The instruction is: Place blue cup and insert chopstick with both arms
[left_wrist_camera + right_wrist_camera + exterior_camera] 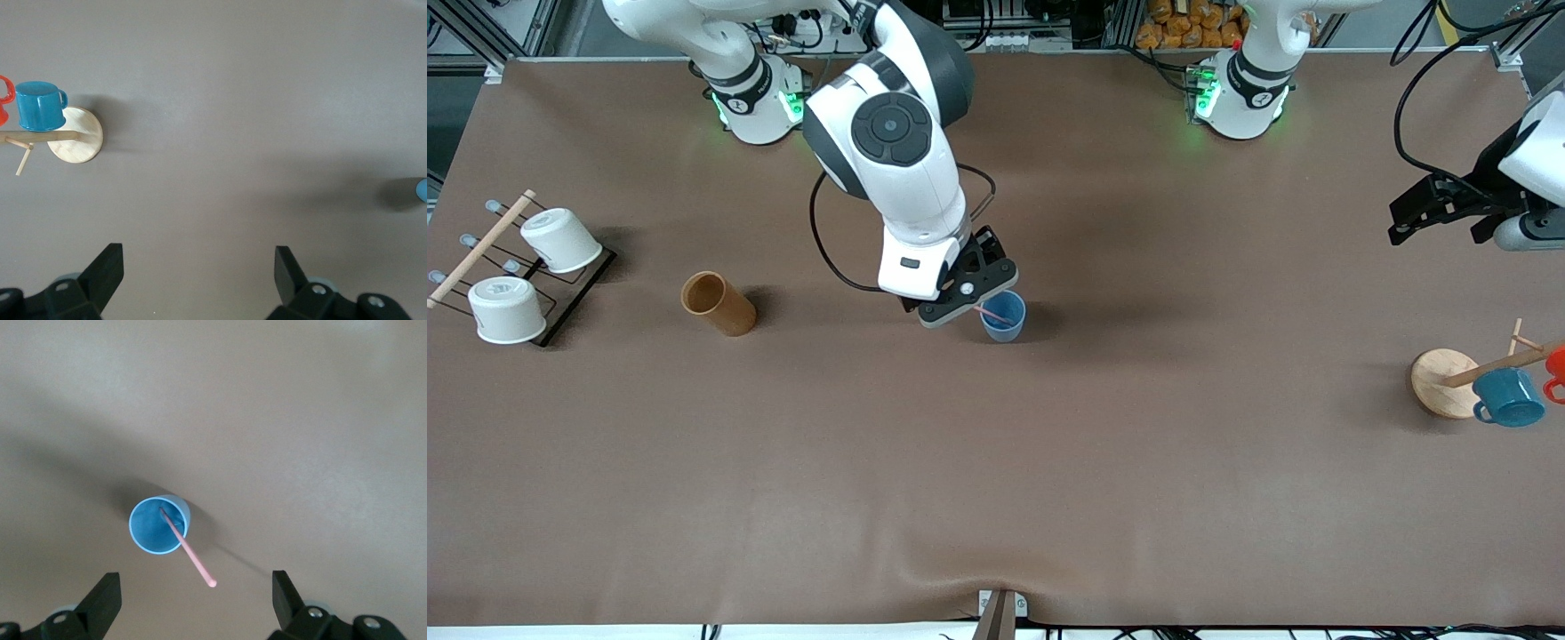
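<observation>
The small light-blue tapered cup (1003,316) stands mid-table, the thin pale-pink chopstick (187,548) leaning inside it. The right tool (971,291) hovers over it, wide open and empty; the left tool (1432,209) waits, open, over the table's left-arm end. Both look light and tippable, so any regrasp belongs low on the cup's wall.

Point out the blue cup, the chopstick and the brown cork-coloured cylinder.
blue cup (148,527), right wrist view, inner wall.
chopstick (190,553), right wrist view, mid-shaft outside the rim.
brown cylinder (725,307), front view, its side wall.

Bare table (996,480) surrounds the blue cup (1003,317) on most sides. The right end effector (971,300), fingers spread, hangs directly over it, blocking approach from above, beside the leaning chopstick (992,314).
</observation>
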